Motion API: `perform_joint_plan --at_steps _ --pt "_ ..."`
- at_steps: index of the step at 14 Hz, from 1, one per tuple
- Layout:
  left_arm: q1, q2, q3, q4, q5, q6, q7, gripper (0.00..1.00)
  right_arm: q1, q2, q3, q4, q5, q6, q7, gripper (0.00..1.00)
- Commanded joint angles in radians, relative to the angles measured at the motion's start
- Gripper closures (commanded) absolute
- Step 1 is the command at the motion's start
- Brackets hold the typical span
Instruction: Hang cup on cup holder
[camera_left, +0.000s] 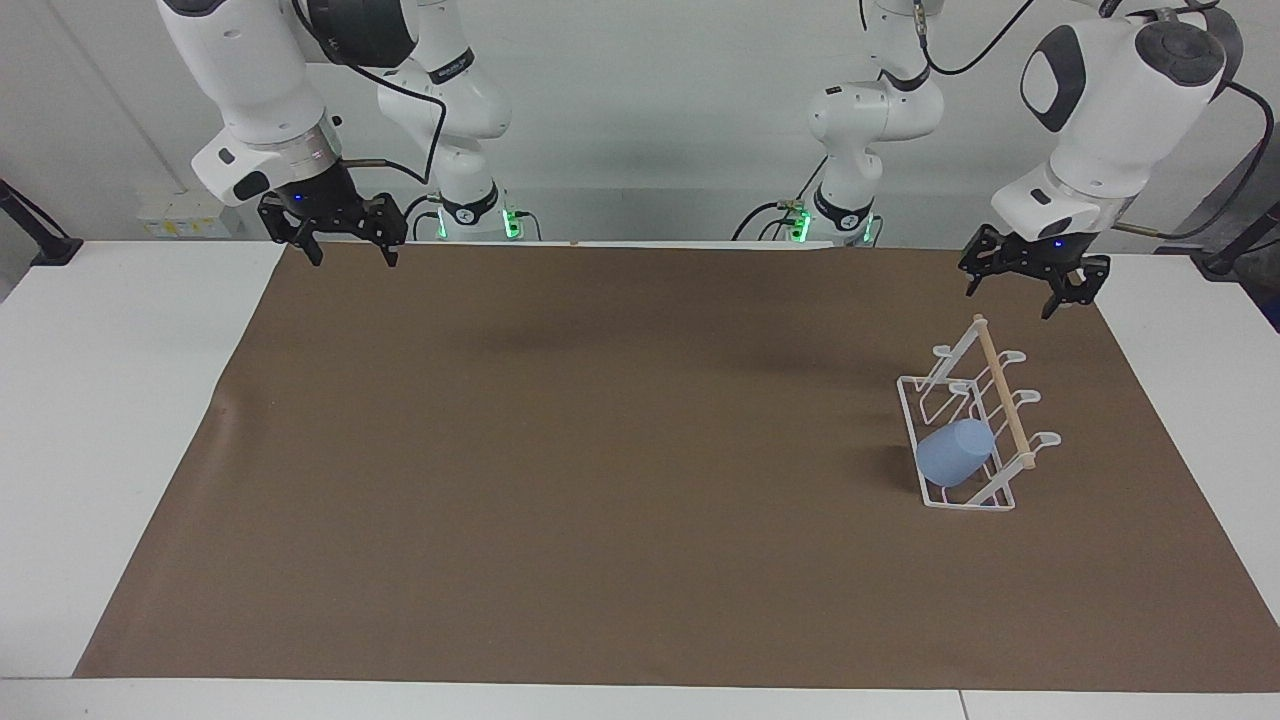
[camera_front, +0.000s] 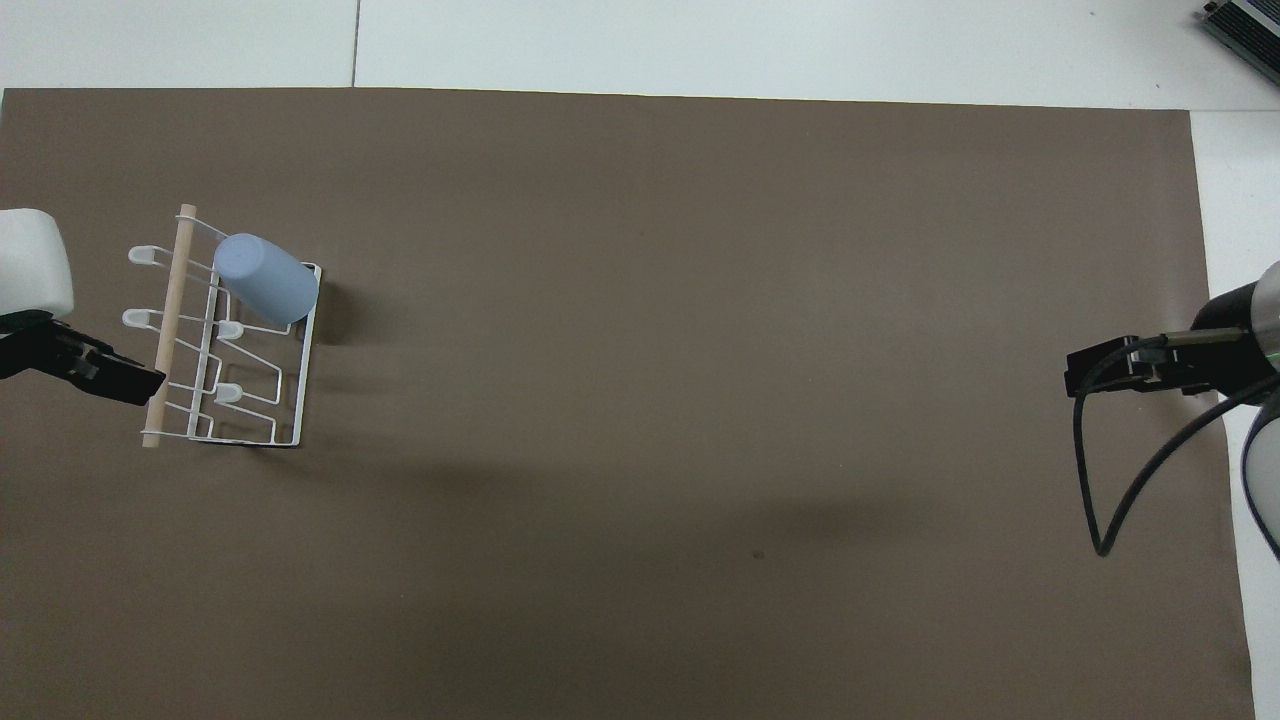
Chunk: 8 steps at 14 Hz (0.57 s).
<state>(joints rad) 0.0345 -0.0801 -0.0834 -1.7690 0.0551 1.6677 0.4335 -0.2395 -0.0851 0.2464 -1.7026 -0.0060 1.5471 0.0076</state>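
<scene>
Facing view: my left gripper (camera_left: 1030, 288) hangs at the upper right of the frame, fingers spread and empty, above the brown mat (camera_left: 600, 480). Below it, at right of centre, the cup (camera_left: 954, 452) sits tilted on a prong of the cup holder (camera_left: 970, 425). My right gripper (camera_left: 344, 241) waits at upper left, fingers apart, holding nothing.

Overhead view: the cup (camera_front: 265, 278) rests on the cup holder (camera_front: 225, 340) at the left; my left gripper (camera_front: 95, 365) shows at the left edge, my right gripper (camera_front: 1125, 365) at the right edge.
</scene>
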Motion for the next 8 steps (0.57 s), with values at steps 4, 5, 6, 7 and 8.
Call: perform_joint_plan --at_steps 4,5,6,7,8 --pt "0.016 0.129 -0.01 0.299 -0.052 -0.196 -0.095 0.0 -0.007 -0.021 0.001 -0.017 0.001 -0.004 -0.017 0.0" --pt "0.019 0.147 -0.004 0.348 -0.069 -0.233 -0.095 0.0 -0.007 -0.022 0.001 -0.017 0.001 -0.004 -0.017 0.0" --pt "0.031 0.154 -0.002 0.367 -0.081 -0.261 -0.095 0.0 -0.007 -0.022 0.001 -0.017 0.001 -0.004 -0.017 0.0" --pt "0.034 0.146 -0.005 0.365 -0.093 -0.267 -0.096 0.0 -0.007 -0.021 0.001 -0.017 0.001 -0.005 -0.017 0.0" --pt "0.027 0.14 -0.007 0.365 -0.086 -0.261 -0.096 0.0 -0.007 -0.021 0.001 -0.017 0.001 -0.004 -0.017 0.0"
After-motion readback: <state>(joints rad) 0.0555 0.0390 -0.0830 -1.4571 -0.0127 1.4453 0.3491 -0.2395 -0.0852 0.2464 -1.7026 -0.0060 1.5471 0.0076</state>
